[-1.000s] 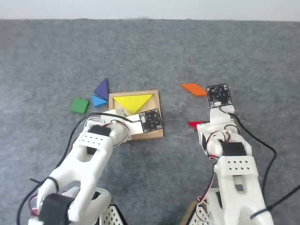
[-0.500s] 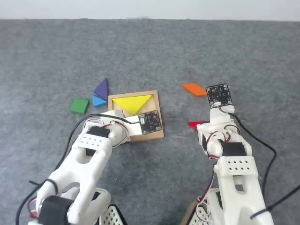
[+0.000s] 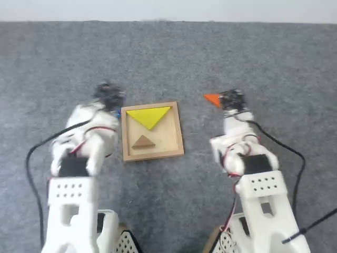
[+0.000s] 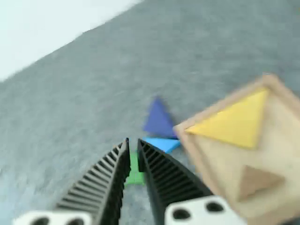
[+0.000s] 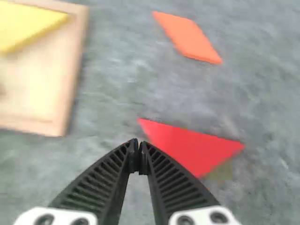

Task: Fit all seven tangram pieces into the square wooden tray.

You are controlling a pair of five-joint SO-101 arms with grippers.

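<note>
The square wooden tray (image 3: 178,132) holds a yellow triangle (image 3: 149,115) along its far side and a small brown triangle (image 3: 142,142) nearer me. My left gripper (image 4: 132,142) hovers left of the tray (image 4: 220,159), shut and holding nothing. Just beyond its tips lie a green square (image 4: 136,172), a blue triangle (image 4: 160,144) and a purple triangle (image 4: 158,121). My right gripper (image 5: 138,143) is shut and empty, its tips at the near corner of a red triangle (image 5: 192,147). An orange parallelogram (image 5: 187,36) lies farther off.
Grey carpet covers the table. In the high view the left arm (image 3: 84,142) covers the pieces left of the tray, and the right arm (image 3: 239,142) covers the red triangle. The orange parallelogram's tip (image 3: 211,98) shows beside the right arm. A pale wall borders the far edge.
My left arm has swung off the tray to its left, leaving the brown triangle lying inside. My right arm has barely moved, over the red triangle.
</note>
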